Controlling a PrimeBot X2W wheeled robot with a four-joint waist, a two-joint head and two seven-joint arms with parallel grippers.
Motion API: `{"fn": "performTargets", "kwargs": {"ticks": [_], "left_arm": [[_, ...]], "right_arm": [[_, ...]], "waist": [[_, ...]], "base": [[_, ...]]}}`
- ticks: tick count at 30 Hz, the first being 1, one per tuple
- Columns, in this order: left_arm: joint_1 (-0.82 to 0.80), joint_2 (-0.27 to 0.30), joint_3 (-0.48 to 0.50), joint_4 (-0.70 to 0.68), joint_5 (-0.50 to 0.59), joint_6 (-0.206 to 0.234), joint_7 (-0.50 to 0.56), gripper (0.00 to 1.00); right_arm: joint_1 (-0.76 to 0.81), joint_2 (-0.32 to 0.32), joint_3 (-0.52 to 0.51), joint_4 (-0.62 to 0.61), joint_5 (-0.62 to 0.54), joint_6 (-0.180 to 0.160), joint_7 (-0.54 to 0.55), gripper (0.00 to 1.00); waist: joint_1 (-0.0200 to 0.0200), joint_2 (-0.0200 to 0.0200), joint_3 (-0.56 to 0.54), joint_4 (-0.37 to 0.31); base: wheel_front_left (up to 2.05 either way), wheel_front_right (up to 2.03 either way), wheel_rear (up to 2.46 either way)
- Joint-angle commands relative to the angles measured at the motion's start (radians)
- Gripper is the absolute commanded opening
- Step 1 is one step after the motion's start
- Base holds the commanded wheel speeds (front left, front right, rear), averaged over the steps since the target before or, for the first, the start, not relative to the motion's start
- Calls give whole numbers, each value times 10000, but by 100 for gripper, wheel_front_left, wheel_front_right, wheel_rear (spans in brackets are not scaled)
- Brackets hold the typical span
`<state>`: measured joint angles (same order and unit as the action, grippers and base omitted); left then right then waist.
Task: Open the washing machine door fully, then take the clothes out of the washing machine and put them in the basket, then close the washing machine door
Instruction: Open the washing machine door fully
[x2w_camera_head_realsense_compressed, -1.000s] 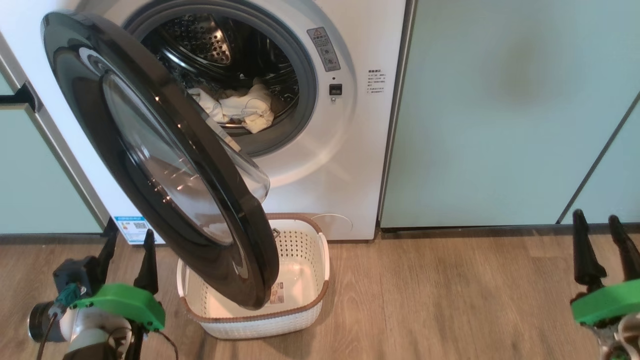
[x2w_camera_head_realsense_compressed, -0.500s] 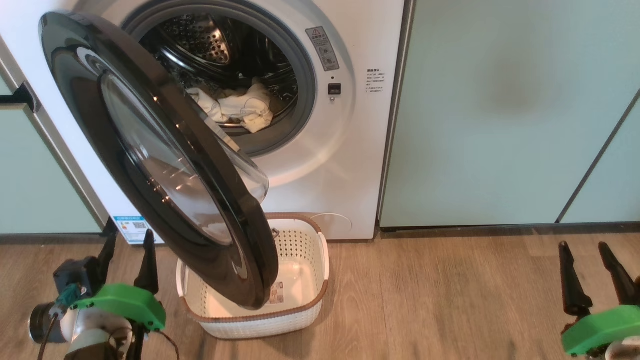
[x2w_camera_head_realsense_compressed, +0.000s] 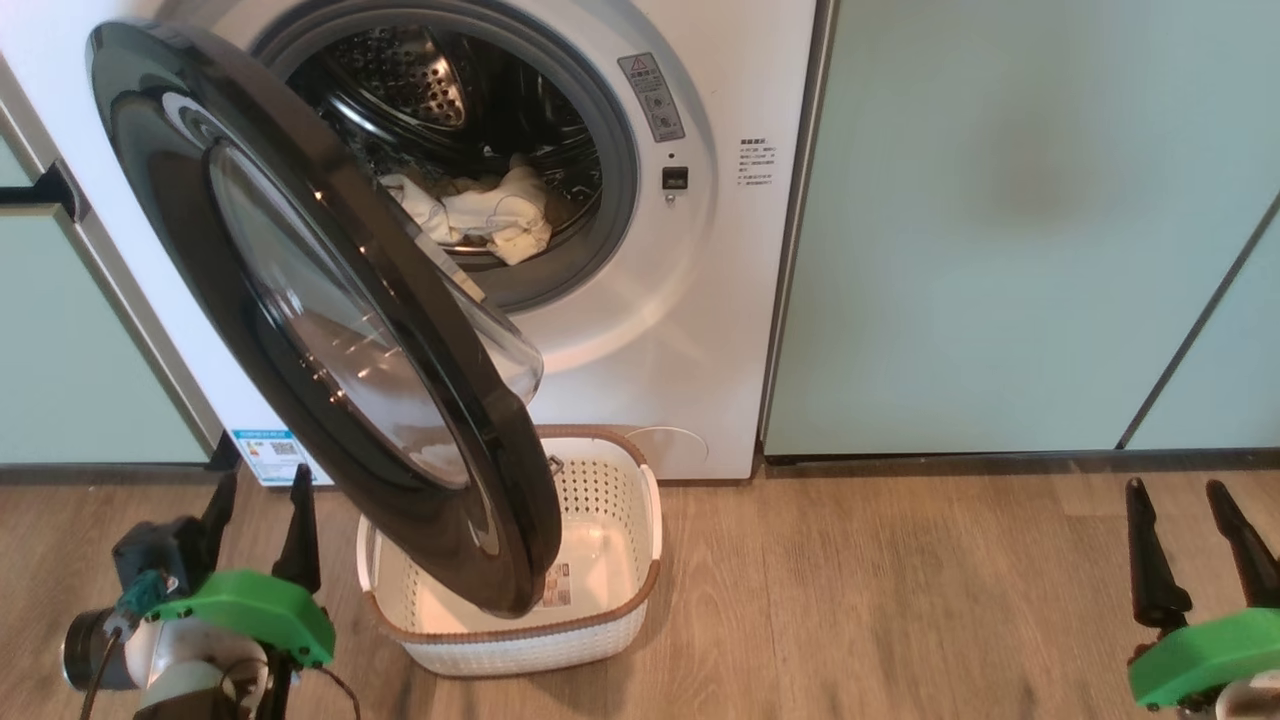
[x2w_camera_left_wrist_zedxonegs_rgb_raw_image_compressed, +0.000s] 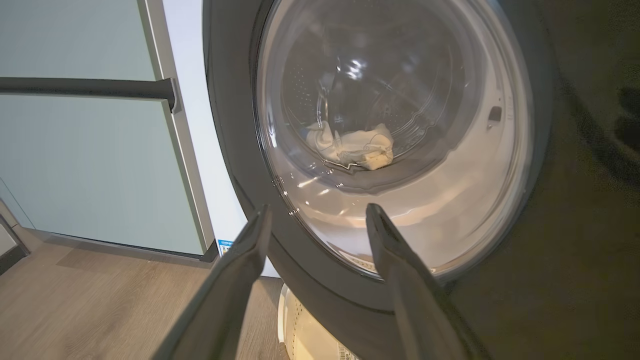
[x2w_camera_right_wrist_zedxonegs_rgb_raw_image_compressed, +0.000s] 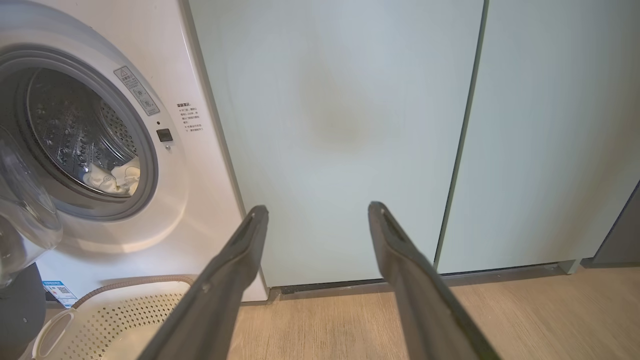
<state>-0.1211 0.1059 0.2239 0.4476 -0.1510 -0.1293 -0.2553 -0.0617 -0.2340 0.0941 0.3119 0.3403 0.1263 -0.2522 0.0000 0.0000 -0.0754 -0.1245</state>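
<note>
The white washing machine (x2w_camera_head_realsense_compressed: 720, 300) stands at the top left, its washing machine door (x2w_camera_head_realsense_compressed: 170, 210) swung partway out over the basket (x2w_camera_head_realsense_compressed: 540, 650) on the floor. Pale cream clothes (x2w_camera_head_realsense_compressed: 480, 215) lie in the steel drum. My left gripper (x2w_camera_head_realsense_compressed: 262, 490) is open low at the left, just outside the door. In the left wrist view the left gripper (x2w_camera_left_wrist_zedxonegs_rgb_raw_image_compressed: 317, 210) points at the door glass (x2w_camera_left_wrist_zedxonegs_rgb_raw_image_compressed: 390, 75), with the clothes (x2w_camera_left_wrist_zedxonegs_rgb_raw_image_compressed: 355, 147) visible through it. My right gripper (x2w_camera_head_realsense_compressed: 1175, 500) is open far right, and in its own view the right gripper (x2w_camera_right_wrist_zedxonegs_rgb_raw_image_compressed: 317, 207) faces a cabinet, empty.
Pale green cabinet doors (x2w_camera_head_realsense_compressed: 1000, 250) flank the machine, with a dark handle (x2w_camera_head_realsense_compressed: 40, 195) on the left one. The wooden floor (x2w_camera_head_realsense_compressed: 880, 600) runs between the basket and my right gripper. The door overhangs the basket's left half.
My right gripper has dropped lower and slightly left in the head view. The picture shifted a little with the camera. Door, clothes, basket and left gripper are unmoved.
</note>
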Motion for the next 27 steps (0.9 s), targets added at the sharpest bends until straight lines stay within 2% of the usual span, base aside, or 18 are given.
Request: {"fn": "performTargets", "kwargs": {"ticks": [1, 20, 21, 23, 27], "left_arm": [[-262, 241, 278, -244, -43, -12, -65, 100], [-171, 295, 80, -214, -250, -13, -65, 100], [-150, 296, 68, -227, -268, -13, -65, 91], [-128, 272, 125, -304, -357, -13, -65, 0], [-122, 211, 391, -683, -672, -13, -65, 0]], "right_arm": [[-161, -124, 77, -363, -149, 44, -95, 100], [-218, -128, -8, -275, -288, 44, -95, 100], [-212, -124, -11, -259, -291, 44, -95, 100], [-198, -113, -14, -228, -297, 44, -95, 100], [-151, -71, -41, -161, -316, 44, -95, 100]], "waist": [[0, 0, 2, 10], [0, 0, -14, 92], [0, 0, -21, 96], [0, 0, -35, 110], [0, 0, -68, 147]], "base": [[0, 0, 0], [0, 0, 0], [0, 0, 0], [0, 0, 0], [0, 0, 0]]}}
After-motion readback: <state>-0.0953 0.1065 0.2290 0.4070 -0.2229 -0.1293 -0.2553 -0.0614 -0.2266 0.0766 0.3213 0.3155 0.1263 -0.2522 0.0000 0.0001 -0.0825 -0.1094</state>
